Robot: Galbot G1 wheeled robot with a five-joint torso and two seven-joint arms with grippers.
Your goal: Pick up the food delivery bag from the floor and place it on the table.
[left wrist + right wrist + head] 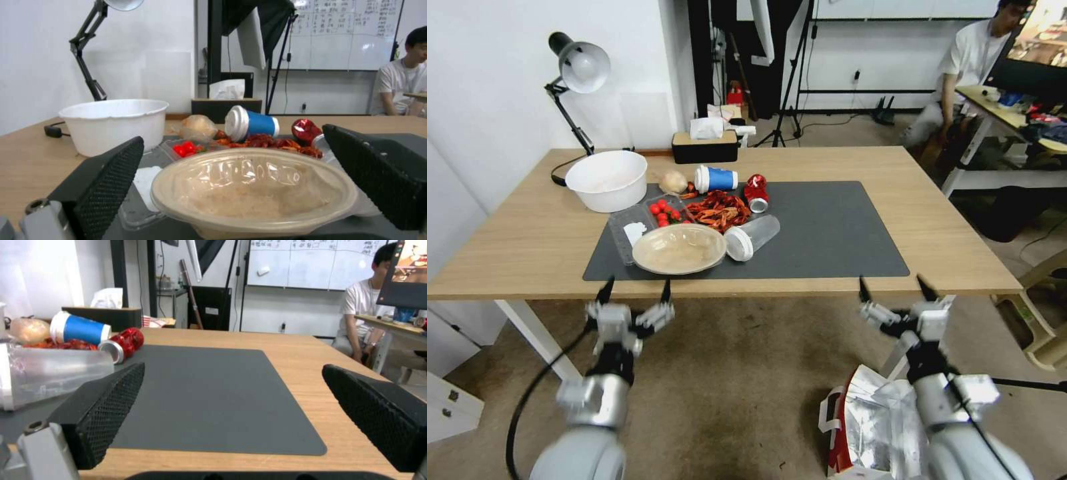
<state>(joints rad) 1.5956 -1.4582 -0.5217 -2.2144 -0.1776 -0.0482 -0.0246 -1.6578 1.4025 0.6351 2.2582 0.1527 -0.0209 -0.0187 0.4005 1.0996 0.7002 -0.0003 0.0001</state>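
1. The food delivery bag [870,427], a boxy white paper bag with red side panels, crinkled silver foil lining and white loop handles, stands on the worn brown-grey carpet floor [740,373], under the robot's right forearm and just short of the table's front edge. Nothing grips it, so by my reading the pickup has not begun.
2. The right gripper [894,285] hangs above the bag at the table's edge height, its black fingers spread wide and empty; it seems poised over open space, not reaching down.
3. The left gripper [635,288] is level with it toward the left end of the table's front edge, its fingers likewise released and holding nothing.
4. The table [954,240], a light-wood top on white legs, carries a dark grey mat [840,233]. The mat's right half lies bare, the likeliest landing place, since the left half is crowded with a tan lidded bowl [679,249], a white tub [607,179], a tipped blue paper cup [716,179] and a crushed red can [756,192].
5. The head view alone takes in bag, carpet and both arms together.
6. The right wrist view looks flat across the bare mat [209,396] between its textured fingers [106,400], confirming free room there.
7. The left wrist view faces the bowl [253,190] closely, showing its dented clear film lid.
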